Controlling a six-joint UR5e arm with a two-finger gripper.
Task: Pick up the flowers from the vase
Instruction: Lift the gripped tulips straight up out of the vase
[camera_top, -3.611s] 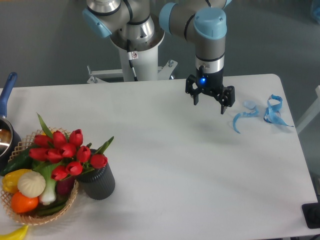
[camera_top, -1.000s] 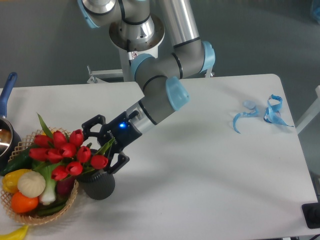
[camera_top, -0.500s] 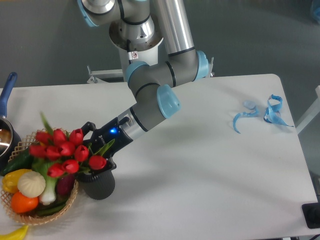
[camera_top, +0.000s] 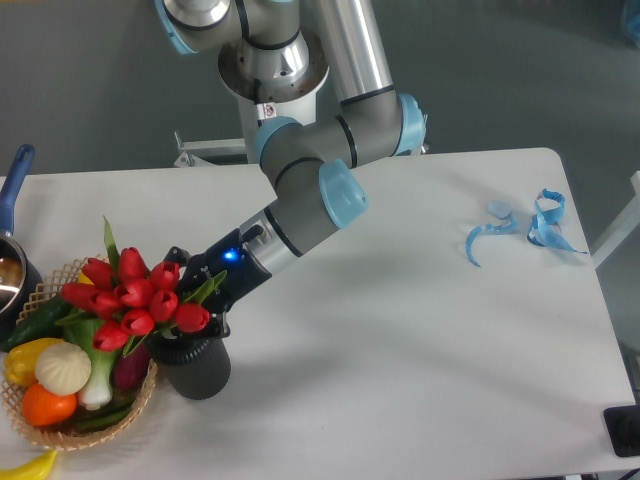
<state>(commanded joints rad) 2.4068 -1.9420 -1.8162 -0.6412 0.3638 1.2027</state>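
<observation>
A wicker basket (camera_top: 140, 400) on the left holds vegetables. The flowers (camera_top: 135, 300) lean up and to the left, stems down in the vase (camera_top: 195, 365) beside it. My gripper (camera_top: 200, 295) is clamped on their stems, just right of the red heads.

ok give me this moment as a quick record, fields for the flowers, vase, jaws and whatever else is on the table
flowers: bunch of red tulips with green leaves, stems in the vase, leaning left over the basket
vase: dark grey ribbed cylindrical vase, upright beside the basket
jaws: black two-finger gripper closed on the tulip stems just above the vase rim
basket: woven wicker basket of vegetables, left edge of the white table
other: blue ribbon scraps, far right
</observation>
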